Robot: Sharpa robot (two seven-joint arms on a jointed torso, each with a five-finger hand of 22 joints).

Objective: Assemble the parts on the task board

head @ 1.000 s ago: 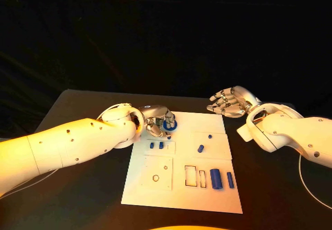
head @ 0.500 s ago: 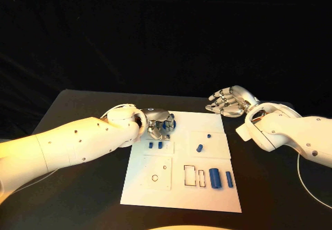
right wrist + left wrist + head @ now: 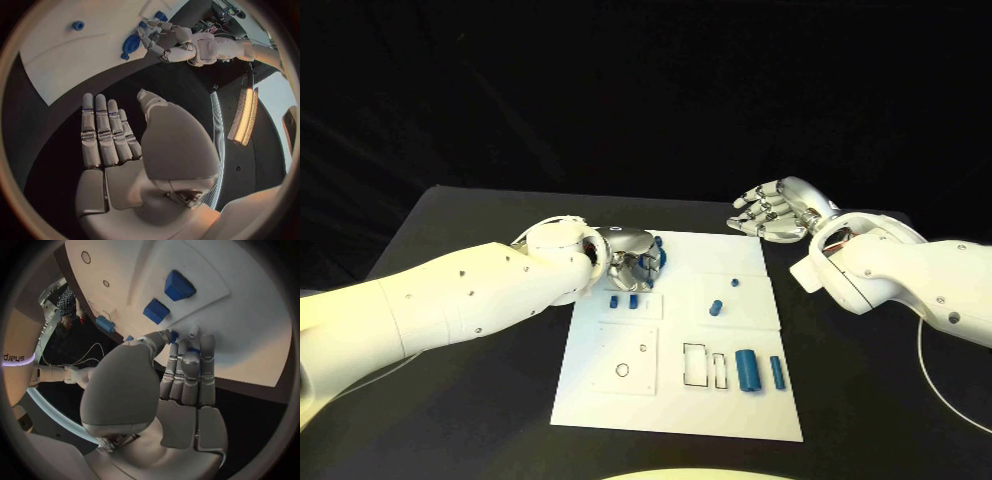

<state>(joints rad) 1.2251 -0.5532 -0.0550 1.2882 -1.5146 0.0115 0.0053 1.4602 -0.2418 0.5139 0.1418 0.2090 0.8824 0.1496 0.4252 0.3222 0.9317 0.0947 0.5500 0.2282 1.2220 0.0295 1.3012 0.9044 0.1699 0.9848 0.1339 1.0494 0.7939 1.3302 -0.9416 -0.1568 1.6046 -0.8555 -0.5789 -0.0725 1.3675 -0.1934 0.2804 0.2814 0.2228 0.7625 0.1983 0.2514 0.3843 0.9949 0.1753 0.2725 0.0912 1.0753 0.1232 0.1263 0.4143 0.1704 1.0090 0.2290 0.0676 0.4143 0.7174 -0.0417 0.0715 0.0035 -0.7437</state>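
The white task board (image 3: 678,400) lies in the middle of the black table. My left hand (image 3: 635,258) is at the board's far left corner, fingers curled around a blue ring part (image 3: 658,262). The right wrist view shows that ring part (image 3: 131,44) at the left hand's fingertips (image 3: 153,37), and blue peeks between the fingers (image 3: 199,347) in the left wrist view. Two small blue blocks (image 3: 623,301) stand just in front of it on the board (image 3: 250,330). My right hand (image 3: 776,212) hovers beyond the board's far right corner, fingers apart and empty (image 3: 119,145).
Two small blue pieces (image 3: 715,307) (image 3: 736,282) lie on the board's right middle. Two blue cylinders (image 3: 749,369) (image 3: 776,372) lie near the front right beside two rectangular slots (image 3: 694,365). Two round holes (image 3: 620,370) sit at the front left. Black table (image 3: 459,400) surrounds the board.
The left hand has shifted slightly at the board's far left corner, still holding the ring part. The right hand has stayed in place.
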